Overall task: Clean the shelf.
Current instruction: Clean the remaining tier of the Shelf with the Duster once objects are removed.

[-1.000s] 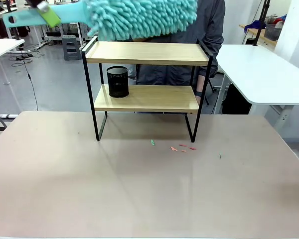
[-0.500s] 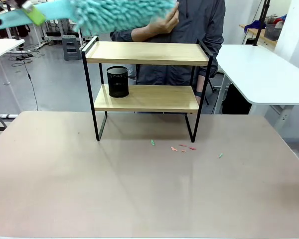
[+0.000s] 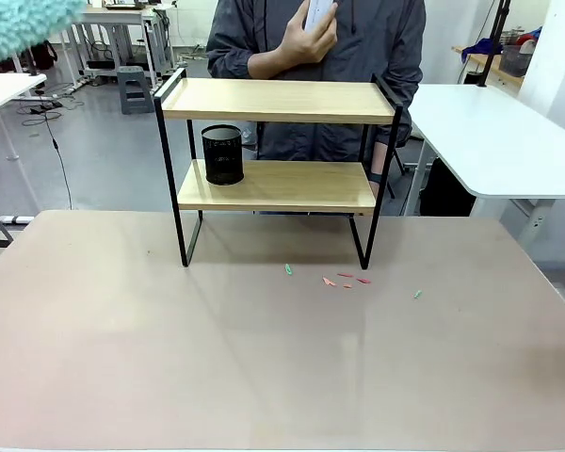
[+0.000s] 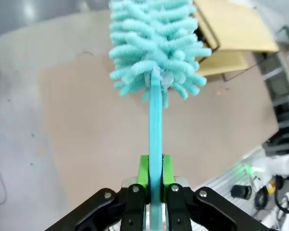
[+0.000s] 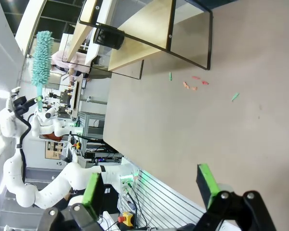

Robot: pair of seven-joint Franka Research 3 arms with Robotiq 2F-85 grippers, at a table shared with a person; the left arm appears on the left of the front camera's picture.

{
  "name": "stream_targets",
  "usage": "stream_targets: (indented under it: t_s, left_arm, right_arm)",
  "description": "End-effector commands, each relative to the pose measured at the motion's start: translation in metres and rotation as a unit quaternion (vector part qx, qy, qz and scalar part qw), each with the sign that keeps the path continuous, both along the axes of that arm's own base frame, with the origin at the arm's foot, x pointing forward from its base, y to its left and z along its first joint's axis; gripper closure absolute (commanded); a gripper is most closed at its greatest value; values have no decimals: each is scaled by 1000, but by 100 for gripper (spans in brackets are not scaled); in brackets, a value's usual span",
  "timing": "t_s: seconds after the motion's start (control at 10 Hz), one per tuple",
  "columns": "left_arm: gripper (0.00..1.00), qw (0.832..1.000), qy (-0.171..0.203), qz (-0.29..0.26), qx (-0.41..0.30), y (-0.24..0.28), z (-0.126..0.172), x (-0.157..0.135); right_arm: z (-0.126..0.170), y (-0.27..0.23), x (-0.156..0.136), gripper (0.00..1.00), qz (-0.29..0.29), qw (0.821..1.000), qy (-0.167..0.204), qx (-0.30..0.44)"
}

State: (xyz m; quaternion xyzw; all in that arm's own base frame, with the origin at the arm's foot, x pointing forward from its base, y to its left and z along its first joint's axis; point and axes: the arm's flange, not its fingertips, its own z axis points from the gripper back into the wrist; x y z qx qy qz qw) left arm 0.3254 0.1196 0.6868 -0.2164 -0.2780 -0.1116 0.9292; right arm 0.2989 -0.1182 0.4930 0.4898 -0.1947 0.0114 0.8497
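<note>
The shelf [image 3: 273, 100] stands at the table's far side, a black mesh cup [image 3: 222, 154] on its lower board. My left gripper [image 4: 155, 174] is shut on the teal handle of a fluffy teal duster [image 4: 156, 43], held high and left of the shelf [image 4: 231, 33]; the duster's fluff [image 3: 19, 28] pokes into the front view's top left corner. My right gripper [image 5: 150, 186] is open and holds nothing, raised over the table, well back from the shelf [image 5: 144, 29]. From there the duster [image 5: 40, 57] shows upright in the distance.
Small red and green scraps [image 3: 344, 280] lie on the table [image 3: 264, 377] just in front of the shelf's right leg. A person stands behind the shelf with a hand [image 3: 306, 38] raised at chest height. White tables [image 3: 490, 132] flank the scene.
The duster has swung left and away from above the shelf's top board, out to the top left corner. The person's raised hand is now uncovered.
</note>
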Motion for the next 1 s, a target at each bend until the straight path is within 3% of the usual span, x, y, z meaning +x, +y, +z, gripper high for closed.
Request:
stream_targets:
  t_s: [0.0, 0.1, 0.2, 0.3, 0.4, 0.5, 0.9]
  left_arm:
    - [88, 999, -40, -31, 9, -18, -57, 19]
    - [88, 998, -38, -54, 6, -8, -92, 32]
    - [88, 999, -2, -53, -13, 4, -128, 48]
    - [88, 997, 76, 29, -8, 12, -182, 78]
    - [88, 996, 83, 38, -10, 11, -183, 80]
    - [88, 1000, 20, -13, 7, -3, -123, 41]
    - [88, 1000, 20, -13, 7, -3, -123, 41]
  right_arm:
    - [0, 2, 2, 0, 3, 1000, -17, 8]
    - [0, 2, 2, 0, 3, 1000, -17, 8]
    - [0, 2, 2, 0, 3, 1000, -17, 8]
    - [0, 2, 2, 0, 3, 1000, -17, 8]
    - [0, 2, 2, 0, 3, 1000, -17, 8]
    - [0, 2, 2, 0, 3, 1000, -17, 8]
    - [0, 2, 2, 0, 3, 1000, -17, 8]
